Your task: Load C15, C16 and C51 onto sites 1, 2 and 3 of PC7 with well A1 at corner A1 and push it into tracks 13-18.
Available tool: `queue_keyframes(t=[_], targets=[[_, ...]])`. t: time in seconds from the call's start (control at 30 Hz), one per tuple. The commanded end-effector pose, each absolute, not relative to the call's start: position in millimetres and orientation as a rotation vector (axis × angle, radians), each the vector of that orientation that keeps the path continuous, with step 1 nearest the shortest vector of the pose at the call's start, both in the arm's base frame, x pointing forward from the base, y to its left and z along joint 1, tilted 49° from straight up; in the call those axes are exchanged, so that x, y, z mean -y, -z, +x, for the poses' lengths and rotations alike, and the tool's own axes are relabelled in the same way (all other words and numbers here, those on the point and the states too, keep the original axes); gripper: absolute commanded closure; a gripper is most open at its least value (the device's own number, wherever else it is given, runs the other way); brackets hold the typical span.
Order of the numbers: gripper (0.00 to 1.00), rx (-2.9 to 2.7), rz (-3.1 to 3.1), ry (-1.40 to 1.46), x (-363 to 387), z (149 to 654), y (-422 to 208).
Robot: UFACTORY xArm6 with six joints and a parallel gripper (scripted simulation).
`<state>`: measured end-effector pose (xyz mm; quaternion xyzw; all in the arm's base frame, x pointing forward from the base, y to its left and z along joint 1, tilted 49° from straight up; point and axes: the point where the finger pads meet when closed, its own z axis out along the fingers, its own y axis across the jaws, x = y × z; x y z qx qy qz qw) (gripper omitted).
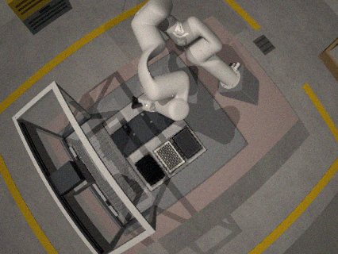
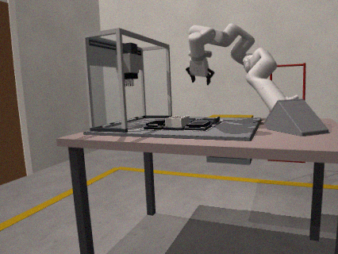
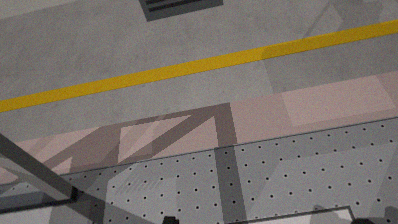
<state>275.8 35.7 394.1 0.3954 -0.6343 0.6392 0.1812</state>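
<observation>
You have one arm [image 2: 259, 75] and one gripper [image 2: 200, 78], hanging high above the table [image 2: 222, 148] near the middle of the exterior view, its jaws spread wide with nothing between them.

Count three plates in the top view, set in a single row of nests just below centre. The row's long axis runs from lower left to upper right. At the lower-left end sits the dark C15 [image 1: 150, 170], in the middle the pale C51 [image 1: 169, 156] with its grid of wells, and at the upper-right end the dark C16 [image 1: 186, 142]. In the exterior view C51 [image 2: 177, 121] stands taller than its two flat neighbours.

The one carrier, PC7 [image 1: 136, 131], lies on the apron at the centre of the top view, just left of the nests, partly under the arm's shadow; its long axis and heading you cannot make out there.

One framed instrument [image 1: 104, 171] fills the lower left of that view. The wrist view shows mainly a perforated plate [image 3: 300, 170], table edge and floor with one yellow line [image 3: 200, 67].
</observation>
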Motion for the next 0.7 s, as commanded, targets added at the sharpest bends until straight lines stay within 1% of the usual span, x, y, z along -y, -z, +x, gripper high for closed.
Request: queue_keyframes(t=[0.0, 0.53, 0.67], targets=[[0.0, 1.793, 1.117, -1.806, -36.1, 275.9, -394.5], [0.0, 1.793, 1.117, -1.806, -36.1, 275.9, -394.5], [0.0, 1.816, 1.2, -1.758, -47.3, 287.4, -382.6]])
